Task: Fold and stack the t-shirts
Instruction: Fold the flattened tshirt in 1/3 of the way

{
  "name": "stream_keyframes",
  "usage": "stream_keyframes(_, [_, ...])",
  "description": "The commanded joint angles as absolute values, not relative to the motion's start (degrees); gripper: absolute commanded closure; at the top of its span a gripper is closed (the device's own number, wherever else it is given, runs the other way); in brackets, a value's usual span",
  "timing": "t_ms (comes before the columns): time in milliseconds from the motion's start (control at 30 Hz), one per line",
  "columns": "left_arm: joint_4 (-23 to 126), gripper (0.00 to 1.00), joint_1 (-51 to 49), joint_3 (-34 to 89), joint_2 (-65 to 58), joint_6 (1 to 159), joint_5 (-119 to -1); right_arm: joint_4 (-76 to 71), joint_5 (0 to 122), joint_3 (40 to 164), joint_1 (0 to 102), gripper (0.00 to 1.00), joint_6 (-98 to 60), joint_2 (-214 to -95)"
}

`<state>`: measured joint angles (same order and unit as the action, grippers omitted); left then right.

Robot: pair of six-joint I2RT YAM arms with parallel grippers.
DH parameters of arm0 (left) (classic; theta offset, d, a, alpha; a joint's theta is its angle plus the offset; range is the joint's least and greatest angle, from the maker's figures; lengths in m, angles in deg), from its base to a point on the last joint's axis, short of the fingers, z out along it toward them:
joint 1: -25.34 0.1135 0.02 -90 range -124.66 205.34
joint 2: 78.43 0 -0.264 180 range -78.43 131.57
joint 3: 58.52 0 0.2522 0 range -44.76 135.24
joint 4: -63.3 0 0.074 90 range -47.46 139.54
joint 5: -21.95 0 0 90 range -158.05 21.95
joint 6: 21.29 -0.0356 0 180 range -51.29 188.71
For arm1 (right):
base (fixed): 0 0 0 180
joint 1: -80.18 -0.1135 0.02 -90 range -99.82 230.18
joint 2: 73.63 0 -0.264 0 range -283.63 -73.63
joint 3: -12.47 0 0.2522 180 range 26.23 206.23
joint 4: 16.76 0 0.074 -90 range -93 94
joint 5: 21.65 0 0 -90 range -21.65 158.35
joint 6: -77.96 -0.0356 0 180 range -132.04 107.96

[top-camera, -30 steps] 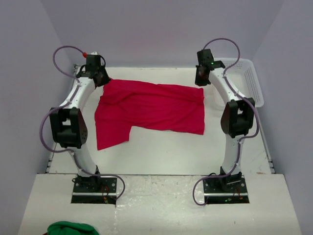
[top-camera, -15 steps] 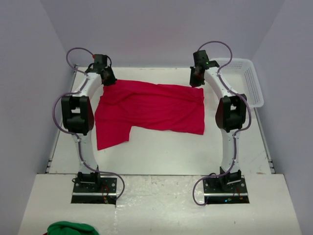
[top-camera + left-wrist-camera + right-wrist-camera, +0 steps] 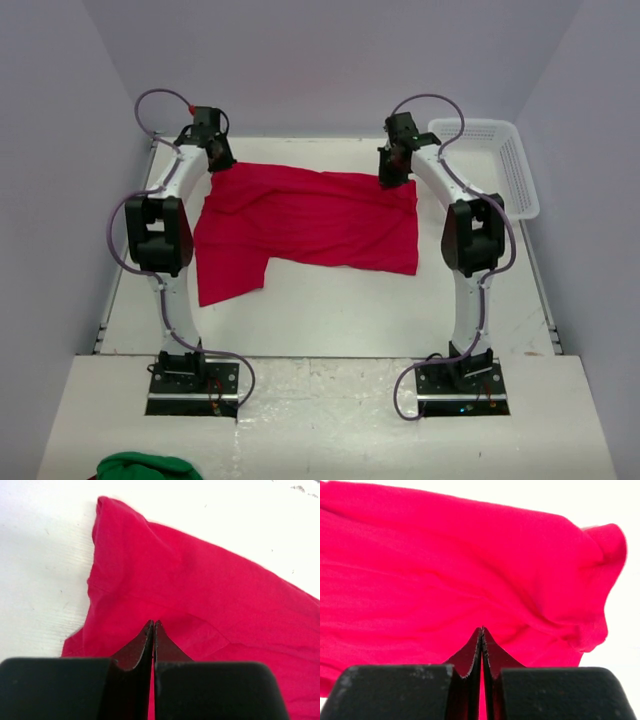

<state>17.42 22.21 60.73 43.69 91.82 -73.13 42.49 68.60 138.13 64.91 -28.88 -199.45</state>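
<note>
One t-shirt lies spread on the white counter between your two arms, red and plain, with a flap reaching toward the near edge on the left side. From the top view you get the layout: the left pincer sits at the shirt's far left corner and the right pincer at its far right corner. A white mesh basket stands at the far right of the counter, apart from the shirt, and a bit of green cloth shows at the bottom edge. That view is too small to read the jaws.

Your wrist cameras settle that. On the left wrist, the two black fingers press flat together, tips over wrinkled red cloth near the shirt's edge, with bare counter to the left. On the right wrist, the fingers are likewise pressed together over rumpled cloth, with the shirt's bunched corner to the right. Neither view shows you whether any cloth is caught between the tips.
</note>
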Motion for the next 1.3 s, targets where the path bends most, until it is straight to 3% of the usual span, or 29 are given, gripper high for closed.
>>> stream_keyframes(0, [15.80, 1.00, 22.00, 64.31, 42.06, 88.93, -75.87, 41.03, 68.00, 137.59, 65.24, 1.00, -27.95, -195.02])
stream_keyframes(233, [12.19, 1.00, 21.04, 59.14, 38.91, 91.03, -84.81, 40.25, 68.27, 135.92, 65.15, 1.00, -27.42, -193.70])
stream_keyframes(367, [11.04, 1.00, 19.89, 51.14, 31.18, 92.43, -92.65, 39.89, 67.04, 135.30, 65.06, 0.88, -27.51, -192.82])
stream_keyframes(400, [11.05, 0.94, 19.89, 49.47, 29.60, 92.88, -93.44, 39.98, 66.77, 135.30, 64.97, 0.85, -27.51, -192.55])
stream_keyframes(433, [11.31, 0.77, 19.89, 46.67, 26.36, 93.23, -94.67, 39.80, 66.60, 135.21, 64.89, 0.84, -27.60, -192.03])
stream_keyframes(533, [13.33, 0.69, 19.98, 42.61, 22.13, 93.23, -96.69, 38.84, 65.98, 134.07, 64.97, 0.83, -27.60, -190.89])
stream_keyframes(733, [12.54, 0.69, 20.16, 42.86, 23.34, 93.06, -99.77, 38.22, 66.07, 131.79, 64.88, 0.84, -27.42, -188.51])
stream_keyframes(900, [12.63, 0.70, 20.95, 44.00, 27.46, 92.27, -95.23, 37.43, 65.80, 130.55, 64.88, 0.83, -27.69, -186.49])
stream_keyframes(1000, [12.63, 0.64, 21.56, 44.88, 28.61, 92.00, -92.06, 37.69, 66.16, 130.55, 64.97, 0.83, -27.60, -186.22])
stream_keyframes(1033, [12.89, 0.56, 21.91, 44.71, 28.62, 91.83, -91.44, 37.60, 66.16, 130.47, 64.97, 0.83, -27.51, -186.22])
stream_keyframes(1100, [13.60, 0.52, 22.35, 44.27, 28.62, 91.83, -89.86, 37.60, 66.51, 130.29, 64.97, 0.83, -27.51, -186.40])
stream_keyframes(1267, [14.03, 0.50, 23.67, 44.18, 30.20, 91.48, -85.99, 37.52, 66.33, 130.55, 64.97, 0.83, -27.60, -186.49])
